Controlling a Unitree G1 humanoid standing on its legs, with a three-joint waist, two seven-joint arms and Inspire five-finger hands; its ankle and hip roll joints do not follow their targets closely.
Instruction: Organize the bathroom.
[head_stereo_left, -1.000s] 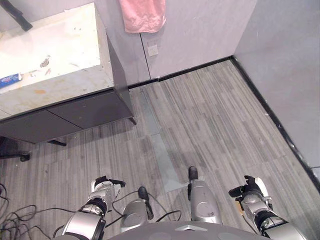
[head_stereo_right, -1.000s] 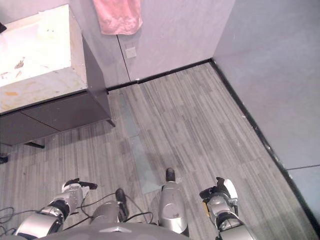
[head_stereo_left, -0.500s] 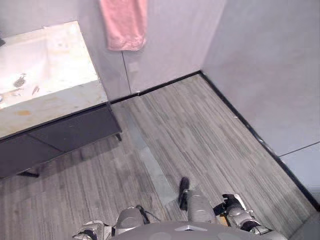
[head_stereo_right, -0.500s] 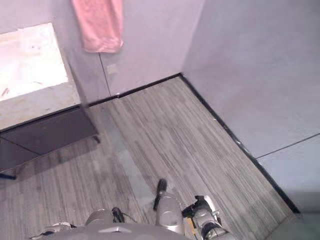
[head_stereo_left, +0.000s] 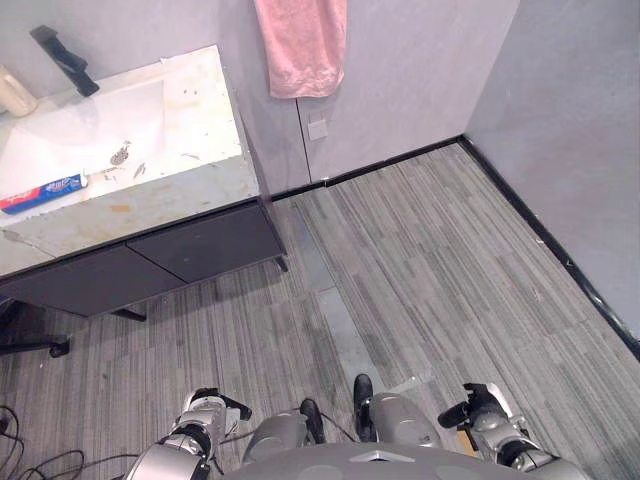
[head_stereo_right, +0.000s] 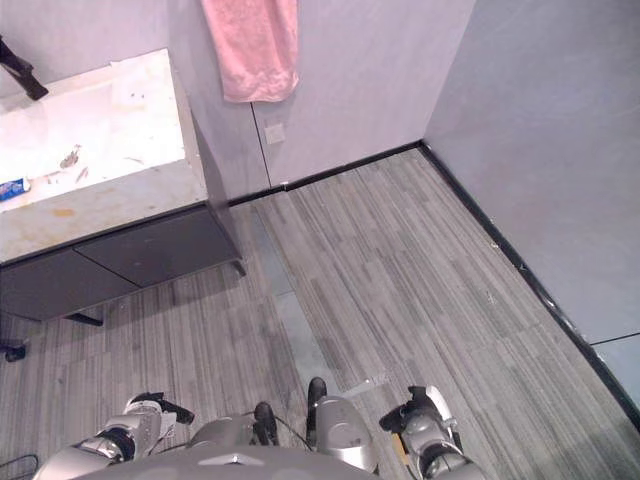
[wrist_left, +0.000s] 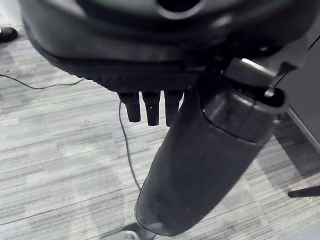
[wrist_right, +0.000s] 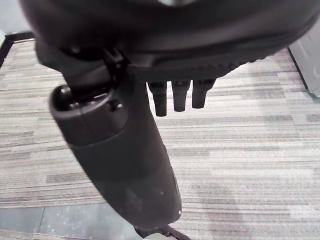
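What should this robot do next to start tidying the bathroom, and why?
Probably step toward the white marble vanity counter. Both dark hands, left and right, hang low over the floor holding nothing, while the red-and-blue toothpaste tube lies loose beside the white sink basin.

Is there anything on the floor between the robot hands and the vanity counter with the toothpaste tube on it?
Nothing visible blocks the way. Both the left robot hand and the right robot hand hang low over bare floor, holding nothing. The toothpaste tube lies on the counter ahead to the left.
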